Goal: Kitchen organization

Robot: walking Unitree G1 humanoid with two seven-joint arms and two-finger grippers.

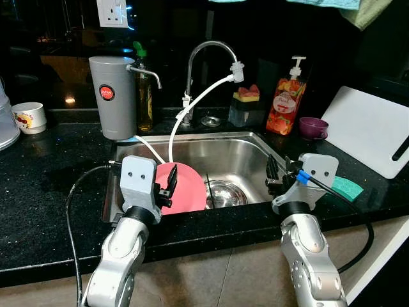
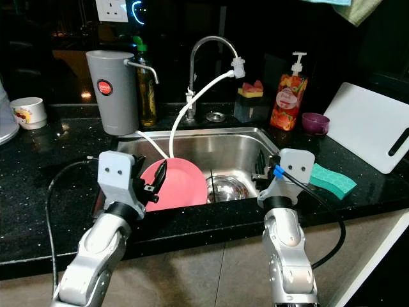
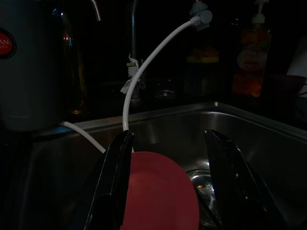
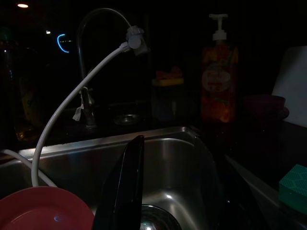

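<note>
Poised at the front lip of the sink (image 1: 252,142), both hands raised as if to reach in. Left hand (image 1: 167,187) released, fingers spread, framing the upper rim of the pink plate (image 1: 185,187) without clenching it; in the left wrist view the plate (image 3: 160,191) sits between and just beyond the two black fingers (image 3: 115,187). Leaning back from the near wall of the basin, the plate, tilted on edge, probably left there for washing or draining. Just past the plate, toward the right hand, a steel bowl (image 1: 225,193) lying low in the basin.

Right hand (image 1: 275,174) hovering over the basin's near right corner, holding nothing; fingers spread. Just outside that hand, on the desk (image 1: 51,192), a green sponge (image 1: 346,187) within easy reach of the sink.

Beyond both hands: a faucet (image 1: 208,51) with a white hose (image 1: 192,105) drooping into the basin, a grey water dispenser (image 1: 112,96), an orange soap bottle (image 1: 286,102), a purple cup (image 1: 313,127), a white cutting board (image 1: 374,128) propped at a slant. Black speckled stone, glossy; dim room, dark backsplash, wall socket (image 1: 112,11) above.
</note>
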